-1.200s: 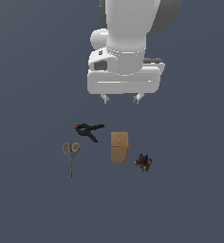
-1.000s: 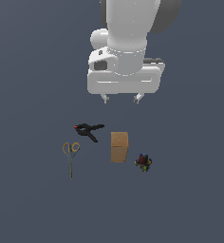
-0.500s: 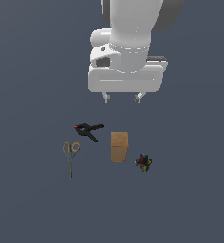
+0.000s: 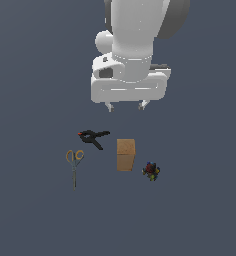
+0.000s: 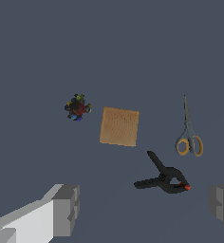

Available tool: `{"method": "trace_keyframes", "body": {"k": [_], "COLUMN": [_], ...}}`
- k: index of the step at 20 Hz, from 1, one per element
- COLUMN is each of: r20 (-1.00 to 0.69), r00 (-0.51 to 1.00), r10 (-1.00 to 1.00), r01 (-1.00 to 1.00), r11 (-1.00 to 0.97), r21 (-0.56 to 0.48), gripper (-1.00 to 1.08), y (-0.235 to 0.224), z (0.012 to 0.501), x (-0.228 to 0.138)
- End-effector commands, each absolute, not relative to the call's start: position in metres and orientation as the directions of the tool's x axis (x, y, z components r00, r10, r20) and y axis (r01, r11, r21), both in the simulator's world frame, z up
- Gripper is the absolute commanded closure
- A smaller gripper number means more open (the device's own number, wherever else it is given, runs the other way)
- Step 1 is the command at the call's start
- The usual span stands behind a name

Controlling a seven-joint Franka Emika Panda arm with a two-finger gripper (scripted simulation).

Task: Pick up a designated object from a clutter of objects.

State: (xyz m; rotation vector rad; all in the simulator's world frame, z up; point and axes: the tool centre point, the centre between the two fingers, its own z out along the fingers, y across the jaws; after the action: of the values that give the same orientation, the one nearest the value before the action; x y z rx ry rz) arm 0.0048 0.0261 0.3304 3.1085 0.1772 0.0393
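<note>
1. The gripper (image 4: 125, 106) hangs above the desk (image 4: 35, 100), fingers (image 5: 66, 210) spread wide, empty.
2. The clamp (image 4: 93, 137) lies between scissors (image 4: 74, 163) and box (image 4: 125, 154), touching neither.
3. A lump (image 4: 150, 171) sits beside the box.

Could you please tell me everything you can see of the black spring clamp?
The black spring clamp is small and dark, plastic-looking, with two splayed handles and a small red tip. It lies flat on the grey surface, touching nothing. It sits apart from the tan box and the orange-handled scissors. The open gripper is above it, not in contact.
</note>
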Motion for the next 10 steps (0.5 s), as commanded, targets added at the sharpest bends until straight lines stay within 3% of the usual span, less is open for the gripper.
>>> {"method": "trace_keyframes", "body": {"k": [1,10], "r20": [0.022,0.017], "r00": [0.990,0.959], "r10": [0.140,0.282], "r01": [0.140,0.282], "r11": [-0.990,-0.959], "r21": [0.027,0.017], "gripper": [-0.92,-0.92], "y": [0.022,0.002], "z": [0.324,0.288], "x": [0.005,0.005]}}
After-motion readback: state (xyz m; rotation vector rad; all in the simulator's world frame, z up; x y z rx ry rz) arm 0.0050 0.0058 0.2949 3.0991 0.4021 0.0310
